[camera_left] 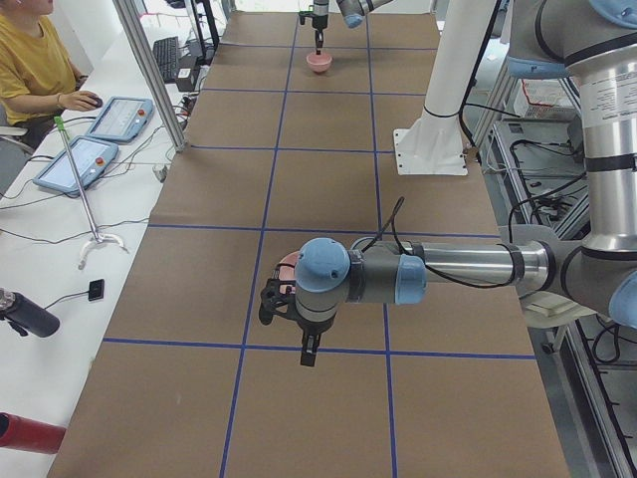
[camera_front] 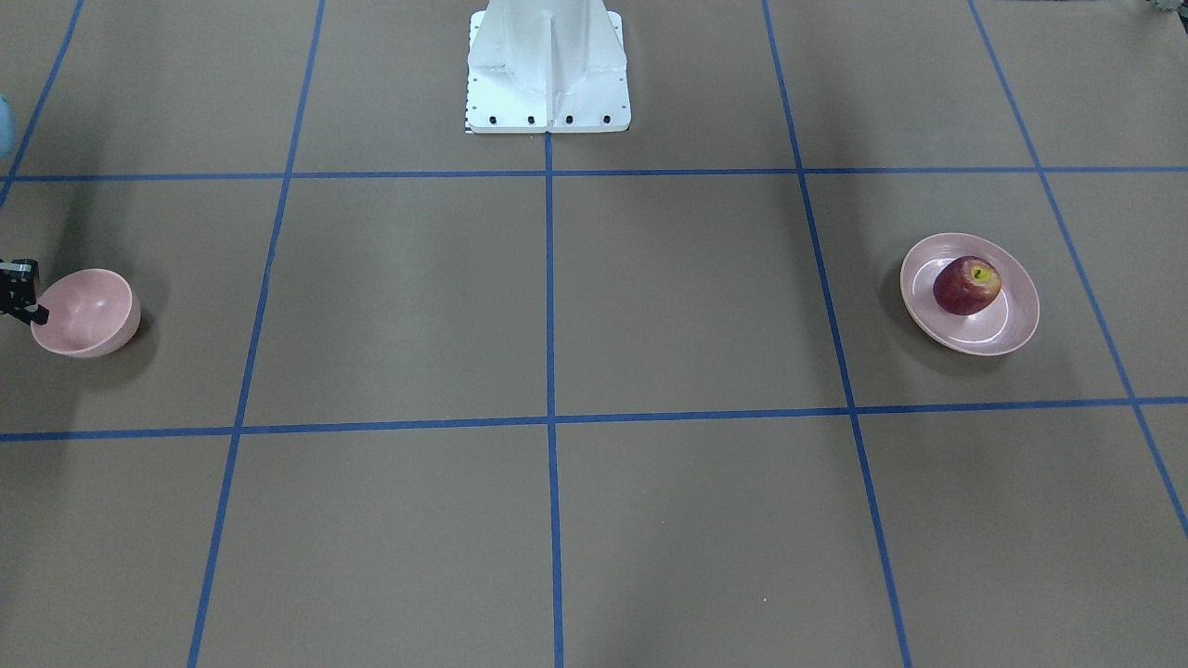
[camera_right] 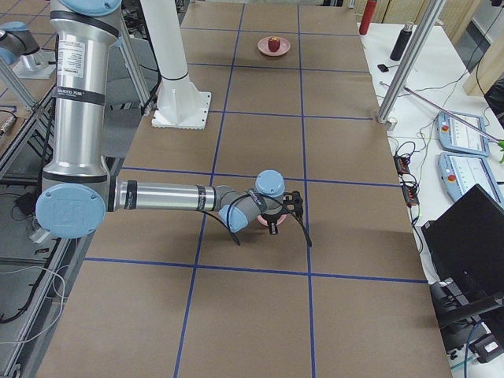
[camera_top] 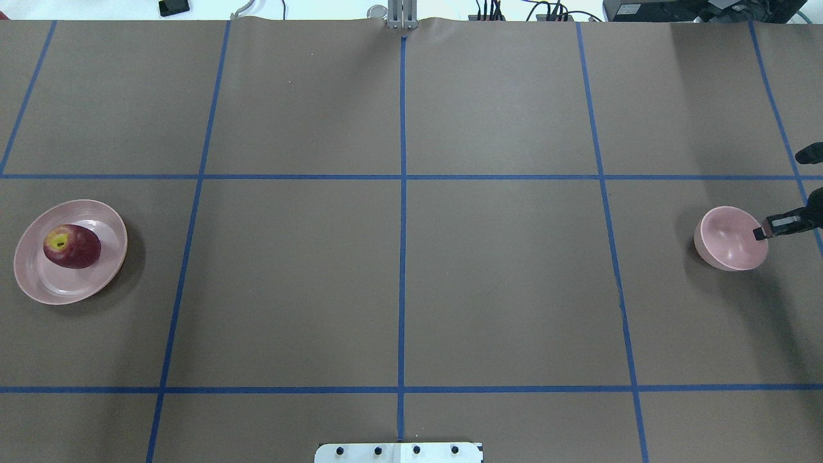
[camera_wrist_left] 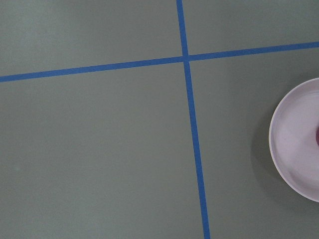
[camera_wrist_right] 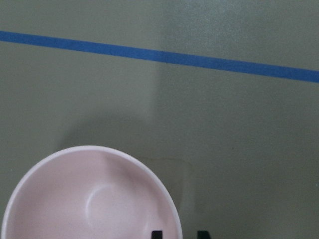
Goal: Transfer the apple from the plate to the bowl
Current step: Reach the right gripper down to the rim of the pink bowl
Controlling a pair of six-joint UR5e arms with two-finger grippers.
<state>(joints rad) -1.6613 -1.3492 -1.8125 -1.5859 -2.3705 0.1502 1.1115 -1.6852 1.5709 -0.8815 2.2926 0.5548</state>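
Only your left gripper (camera_left: pixel 309 354), grip unreadable, is near the apple (camera_top: pixel 72 246); right gripper (camera_wrist_right: pixel 179 234) straddles the bowl (camera_top: pixel 730 241) rim, nearly closed.

— Dark-red apple (camera_top: pixel 71 246) resting on the wide pale-pink plate (camera_top: pixel 40 284), near the centre, with its yellow-green stem patch turned upward.
— And the bowl (camera_top: pixel 726 243)? Small, deep, matte pink, sitting upright, well apart from both.

Glossy plate (camera_front: pixel 986 330) catching the light, apple (camera_front: pixel 965 286) skin shiny too. Bowl (camera_front: pixel 88 311) looks matt, smooth. Table (camera_front: pixel 650 297) cover: dull brown paper.
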